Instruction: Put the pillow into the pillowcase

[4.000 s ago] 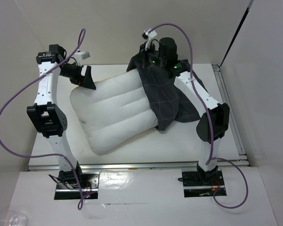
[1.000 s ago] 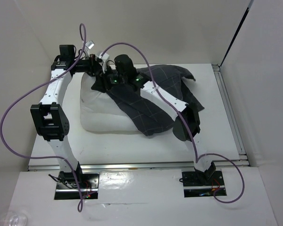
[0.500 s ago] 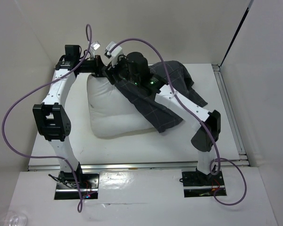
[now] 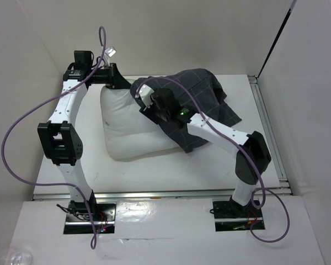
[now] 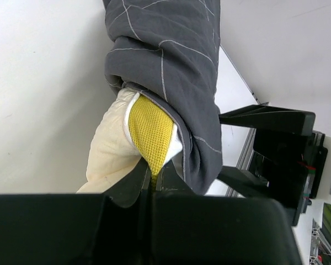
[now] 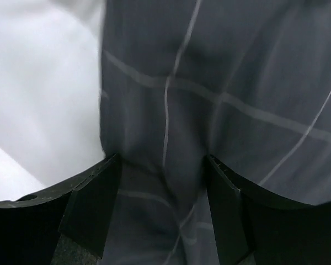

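The white pillow point(image 4: 127, 130) lies on the table's left half, its far corner raised. My left gripper point(image 4: 113, 78) is shut on that corner; in the left wrist view the jaws point(image 5: 153, 175) pinch the pillow's yellow mesh band point(image 5: 150, 128). The dark checked pillowcase point(image 4: 201, 91) covers the pillow's right part and comes up close to the pinched corner point(image 5: 171, 66). My right gripper point(image 4: 147, 105) hovers over the pillowcase's left edge. In the right wrist view it stands open point(image 6: 163, 207), with pillowcase fabric point(image 6: 220, 83) lying between the wide-apart fingers point(image 6: 94, 210) and bare pillow point(image 6: 44, 83) to the left.
The white table point(image 4: 248, 160) ends in a metal rail point(image 4: 267, 127) along its right side. White walls close in at the back and on both sides. The purple cables point(image 4: 22, 127) loop above both arms.
My right gripper has opened wider and drawn back from the pillow's far corner toward the table's middle. The pillowcase edge stays over the pillow. The left gripper keeps its hold on the corner.
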### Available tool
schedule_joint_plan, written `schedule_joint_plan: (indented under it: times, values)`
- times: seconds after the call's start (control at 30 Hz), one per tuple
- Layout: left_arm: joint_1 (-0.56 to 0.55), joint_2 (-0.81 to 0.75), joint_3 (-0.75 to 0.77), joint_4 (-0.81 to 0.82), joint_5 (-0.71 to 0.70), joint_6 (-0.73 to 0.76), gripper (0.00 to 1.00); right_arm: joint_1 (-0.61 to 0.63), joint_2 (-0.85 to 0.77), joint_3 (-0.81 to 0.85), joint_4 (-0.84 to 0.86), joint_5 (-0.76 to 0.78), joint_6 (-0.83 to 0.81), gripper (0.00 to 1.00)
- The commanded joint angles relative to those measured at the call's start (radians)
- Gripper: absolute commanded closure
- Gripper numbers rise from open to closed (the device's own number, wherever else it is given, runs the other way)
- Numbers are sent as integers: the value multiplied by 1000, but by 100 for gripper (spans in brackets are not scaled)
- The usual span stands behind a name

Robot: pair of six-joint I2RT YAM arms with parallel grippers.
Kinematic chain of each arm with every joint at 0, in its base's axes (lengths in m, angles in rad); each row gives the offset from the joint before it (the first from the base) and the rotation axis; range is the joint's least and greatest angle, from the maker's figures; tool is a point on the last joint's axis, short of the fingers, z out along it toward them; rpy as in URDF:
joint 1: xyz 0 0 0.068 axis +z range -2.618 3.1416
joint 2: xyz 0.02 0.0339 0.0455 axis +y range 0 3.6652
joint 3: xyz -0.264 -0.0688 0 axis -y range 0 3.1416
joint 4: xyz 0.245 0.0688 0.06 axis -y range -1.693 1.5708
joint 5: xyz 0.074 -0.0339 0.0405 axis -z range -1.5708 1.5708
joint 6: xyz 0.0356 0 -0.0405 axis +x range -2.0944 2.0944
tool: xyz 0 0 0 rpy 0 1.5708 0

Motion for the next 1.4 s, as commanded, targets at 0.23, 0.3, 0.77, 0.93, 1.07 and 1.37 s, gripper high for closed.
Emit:
schedule_joint_plan:
  times: [0.23,0.3,0.77,0.93,1.07,1.37]
  values:
    - [9,-9,87,41,67,3,100,-22,-62,-43,60,-19,1,87]
    - [9,-9,87,41,67,3,100,-31,4,24,60,-67,21,100]
    - [9,-8,78,10,67,37,100,-45,148,400,9,-246,145,100]
    - [-12,-17,78,-2,47,55,100,-45,237,623,-20,-279,164,100]
    - [-22,-17,69,22,47,55,100,-27,306,755,-29,-298,164,100]
    - [-32,-26,49,60,47,25,100,30,452,951,0,-337,211,100]
